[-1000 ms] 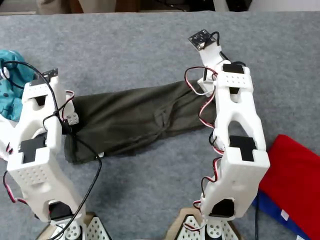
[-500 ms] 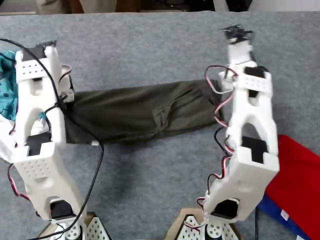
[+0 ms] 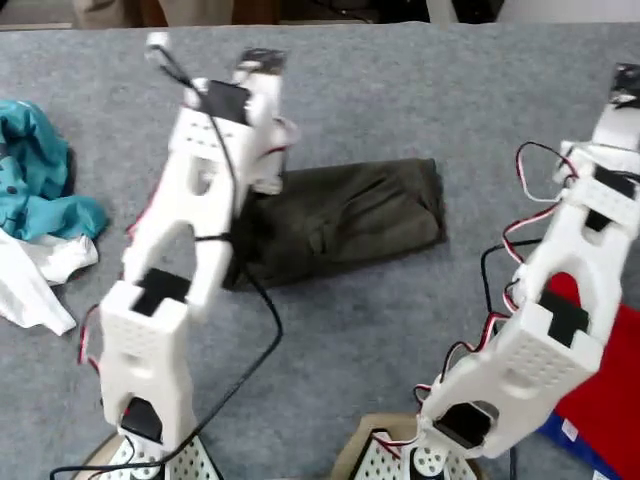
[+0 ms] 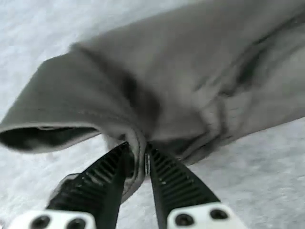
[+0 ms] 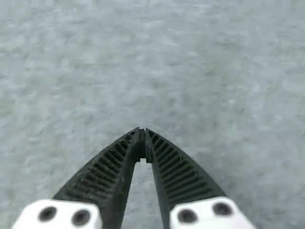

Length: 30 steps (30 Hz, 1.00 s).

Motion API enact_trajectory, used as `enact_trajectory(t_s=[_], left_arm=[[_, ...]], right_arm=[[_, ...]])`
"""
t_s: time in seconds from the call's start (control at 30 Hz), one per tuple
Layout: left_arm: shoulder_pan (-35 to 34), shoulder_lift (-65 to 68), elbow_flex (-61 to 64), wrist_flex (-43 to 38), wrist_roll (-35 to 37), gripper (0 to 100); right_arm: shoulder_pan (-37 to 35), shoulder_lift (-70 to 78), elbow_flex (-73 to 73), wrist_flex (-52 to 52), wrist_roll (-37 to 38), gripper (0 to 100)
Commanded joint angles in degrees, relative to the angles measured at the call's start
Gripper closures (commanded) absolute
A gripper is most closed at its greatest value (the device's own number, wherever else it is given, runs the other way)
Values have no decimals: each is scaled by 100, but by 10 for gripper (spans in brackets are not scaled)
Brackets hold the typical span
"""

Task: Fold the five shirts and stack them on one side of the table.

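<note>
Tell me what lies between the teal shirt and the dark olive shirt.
In the high view, bare grey table cover lies there, with the left arm standing over that stretch; the left gripper is shut on the olive shirt.

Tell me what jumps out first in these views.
The dark shirt at the table's middle, folded over, with the left gripper pinching its edge. The right gripper hangs shut and empty over bare table. A red shirt lies at the table's right edge.
</note>
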Motion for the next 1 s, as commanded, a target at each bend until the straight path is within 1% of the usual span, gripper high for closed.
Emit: enact_trajectory(t_s=[0.0, 0.23, 0.43, 0.63, 0.8, 0.97], left_arm=[[519, 233, -1055, 62, 211, 982], [1257, 1367, -2804, 62, 571, 982], [1662, 1859, -3895, 18, 914, 982], [1714, 1974, -3956, -651, 1336, 982], [1732, 2167, -3473, -1670, 1609, 982], [2004, 2237, -3191, -1978, 1723, 982]], right_arm=[[215, -75, -558, -88, -44, 986], [233, 145, -892, 220, -44, 986], [215, 154, -892, 220, -44, 986], [207, 154, -875, 220, -44, 986], [171, 154, -866, 220, -35, 986], [171, 154, -866, 220, -35, 986]])
